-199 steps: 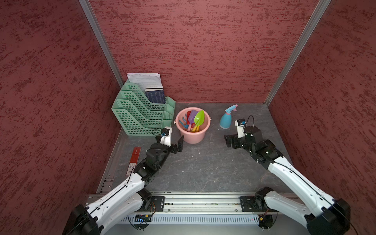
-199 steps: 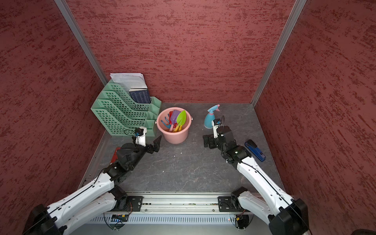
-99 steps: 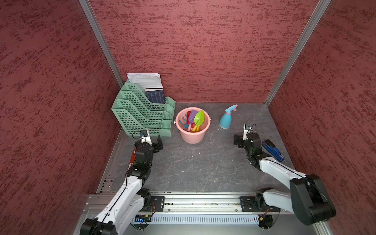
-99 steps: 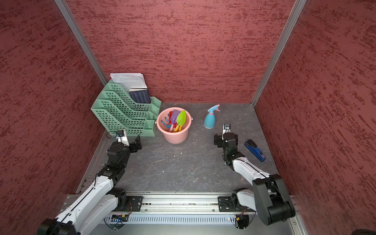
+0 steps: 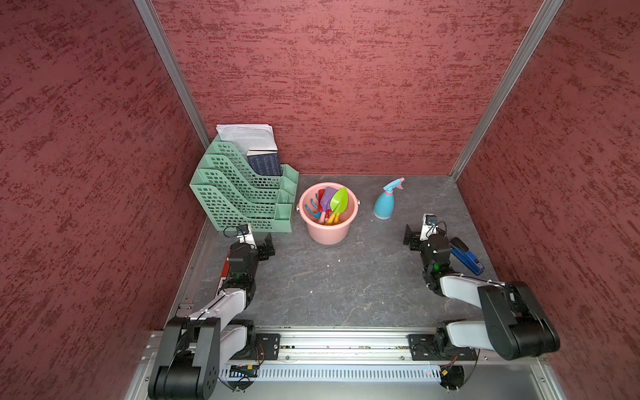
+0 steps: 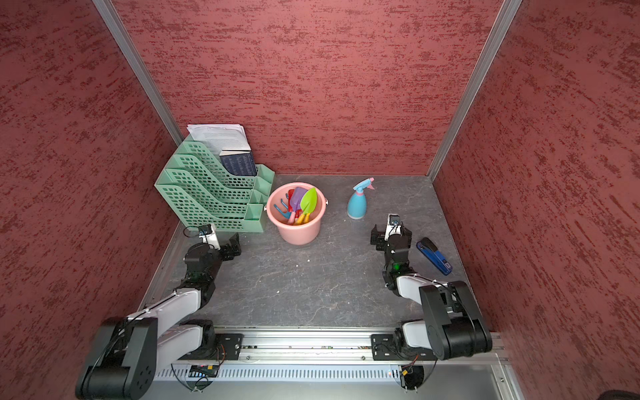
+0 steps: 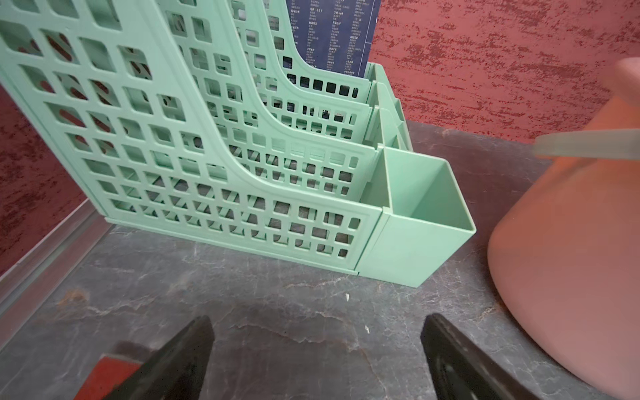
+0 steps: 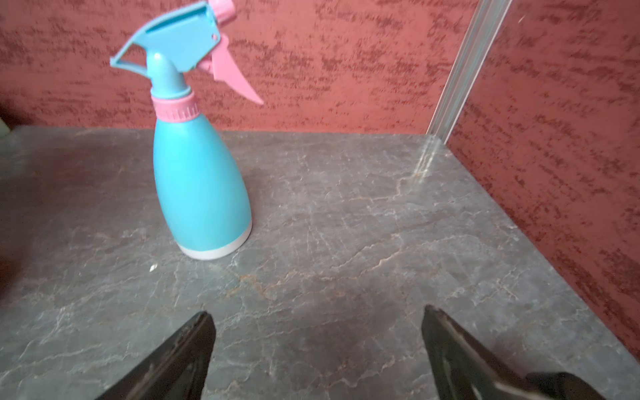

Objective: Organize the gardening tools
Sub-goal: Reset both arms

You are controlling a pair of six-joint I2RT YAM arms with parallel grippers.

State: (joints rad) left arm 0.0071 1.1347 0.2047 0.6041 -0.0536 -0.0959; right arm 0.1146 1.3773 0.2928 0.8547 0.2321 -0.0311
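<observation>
**Tools in the bucket: now rest the arms softly**

Read the clock from above, with 12 at the back wall.

Nearest the rail, both arms sit low. The left gripper [image 7: 317, 318] is spread wide and holds nothing. The end of the flat red strip [image 7: 107, 375] shows just beside one finger. The right gripper [image 8: 317, 311] is spread wide and empty too. The blue stapler [image 5: 465, 258] lies at 4 o'clock from it, close by the arm. Neither thing is a garden tool, so I would not touch them.

Farther out, the pink bucket [image 5: 329, 232] stands at 2 o'clock from the left gripper. In it are the green trowel [image 5: 339, 201], the purple shovel [image 5: 327, 197] and the blue fork-rake [image 5: 313, 211], with red and yellow bits between them. The spray bottle [image 5: 383, 206] stands upright at 3 o'clock from the bucket, apart from it. The green rack [image 5: 235, 194] is just beside the bucket at 9 o'clock.

The job looks about done, so I think this step is coming to rest. Move slowly toward 6 o'clock. Do not bump the rack, bucket or stapler. If the bottle must go closer, the right gripper is nearest. Hold its fat body low, because it is tall and may tip.
</observation>
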